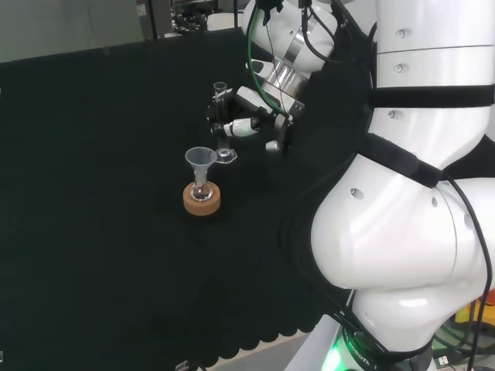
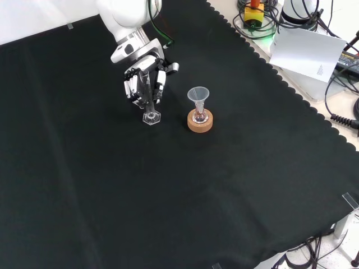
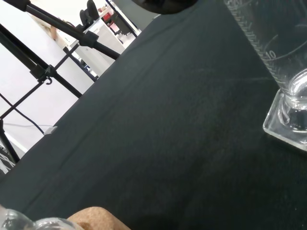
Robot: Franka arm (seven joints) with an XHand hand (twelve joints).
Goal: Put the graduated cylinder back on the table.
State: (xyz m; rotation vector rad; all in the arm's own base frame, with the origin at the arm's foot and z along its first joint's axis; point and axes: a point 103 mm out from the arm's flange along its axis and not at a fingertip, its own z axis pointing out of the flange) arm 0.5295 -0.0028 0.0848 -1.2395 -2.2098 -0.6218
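Presently we find the hand (image 2: 145, 83) with its fingers curled round the upper part of the graduated cylinder (image 2: 148, 100), which stands upright or very nearly so. In the front view the cylinder's flat base (image 2: 151, 118) sits at the level of the black cloth (image 2: 168, 196), and in the wrist view that base (image 3: 286, 125) looks to be resting on the cloth or a hair above it; we cannot settle which from these views.

Just beside it, to the right in the front view, stands a small flask (image 2: 199, 116) in a cork ring (image 2: 200, 123), with a clear funnel (image 2: 198, 94) in its neck. In the head view the flask and the funnel (image 1: 201, 158) are nearer the camera than the cylinder (image 1: 223, 124). The two sets of ware are close but apart.

We judge the cylinder to be light, stiff, smooth and breakable, being clear glass or plastic. It is tall and narrow on a small foot, so it would tip easily if nudged sideways. The present hold high on the tube suits setting it down, provided the base meets the cloth flat.

We consider the placing nearly done. What remains, in our view, is to confirm the foot is seated, then let the fingers spread without dragging the tube toward the funnel.
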